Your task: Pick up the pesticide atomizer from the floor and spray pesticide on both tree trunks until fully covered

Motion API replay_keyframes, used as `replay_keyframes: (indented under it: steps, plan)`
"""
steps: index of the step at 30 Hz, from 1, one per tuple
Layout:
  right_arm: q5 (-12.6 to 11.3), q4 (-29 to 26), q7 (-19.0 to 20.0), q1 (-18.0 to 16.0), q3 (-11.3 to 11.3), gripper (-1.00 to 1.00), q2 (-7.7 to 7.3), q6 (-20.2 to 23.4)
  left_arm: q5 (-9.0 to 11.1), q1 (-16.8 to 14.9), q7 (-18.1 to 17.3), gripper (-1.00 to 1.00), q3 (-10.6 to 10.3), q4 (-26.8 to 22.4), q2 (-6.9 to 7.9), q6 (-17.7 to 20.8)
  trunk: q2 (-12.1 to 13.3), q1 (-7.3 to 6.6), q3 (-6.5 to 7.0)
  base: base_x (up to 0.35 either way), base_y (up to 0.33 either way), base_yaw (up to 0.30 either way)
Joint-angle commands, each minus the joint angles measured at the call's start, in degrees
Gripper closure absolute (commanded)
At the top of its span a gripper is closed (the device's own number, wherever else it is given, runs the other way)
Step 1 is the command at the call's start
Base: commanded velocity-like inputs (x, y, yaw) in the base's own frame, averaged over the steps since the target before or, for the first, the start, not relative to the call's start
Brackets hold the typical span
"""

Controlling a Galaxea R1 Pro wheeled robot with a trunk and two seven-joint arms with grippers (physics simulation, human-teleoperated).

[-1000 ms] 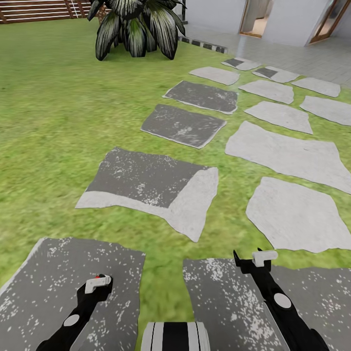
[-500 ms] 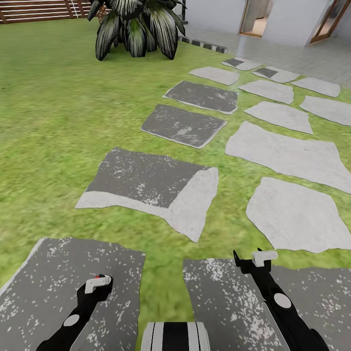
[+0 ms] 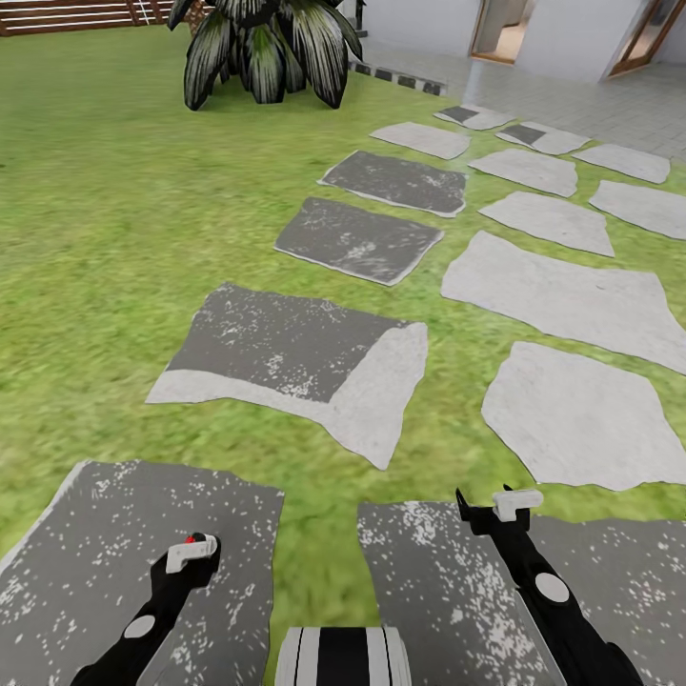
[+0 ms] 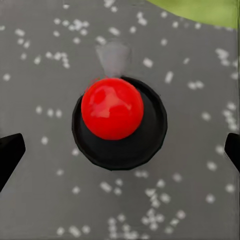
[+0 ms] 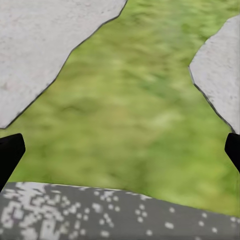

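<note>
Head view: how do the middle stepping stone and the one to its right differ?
The middle stone is mostly dark grey; the right stone is pale grey throughout. The middle stone is speckled white with a pale band; the right stone looks plain. Both lie flat, irregular, in the grass.

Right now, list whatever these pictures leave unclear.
- Plant: top cut off by the head view's upper edge.
- Fence: mostly cut off by that edge.
- Red-topped black round thing: left wrist view looks straight down; height and identity unclear.
- Grass: blurred, right wrist view.
</note>
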Motion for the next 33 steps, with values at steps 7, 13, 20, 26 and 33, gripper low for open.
replay_keyframes:
  steps: [7, 13, 20, 26, 33]
  plan:
    - [0.0, 0.0, 0.0, 0.0, 0.0, -1.0, 0.0, 0.02, 0.02, 0.19, 0.0, -1.0, -0.02, 0.05, 0.0, -2.17, 0.0, 0.0, 0.0, 0.0, 0.0, 0.0]
    - [0.0, 0.0, 0.0, 0.0, 0.0, -1.0, 0.0, 0.03, 0.05, 0.19, 0.0, -1.0, -0.01, 0.06, 0.0, -2.34, 0.0, 0.0, 0.0, 0.0, 0.0, 0.0]
    - [0.0, 0.01, 0.0, 0.0, 0.0, -1.0, 0.0, 0.04, 0.1, 0.21, 0.0, 1.0, 0.03, 0.1, 0.0, -2.49, 0.0, 0.0, 0.0, 0.0, 0.0, 0.0]
    - [0.0, 0.0, 0.0, 0.0, 0.0, -1.0, 0.0, 0.02, 0.22, 0.21, 0.08, 1.0, 0.14, 0.1, 0.0, -2.43, 0.0, 0.0, 0.0, 0.0, 0.0, 0.0]
    - [0.0, 0.0, 0.0, 0.0, 0.0, -1.0, 0.0, 0.0, 0.33, 0.21, 0.09, 1.0, 0.16, 0.04, 0.0, -2.43, 0.0, 0.0, 0.0, 0.0, 0.0, 0.0]
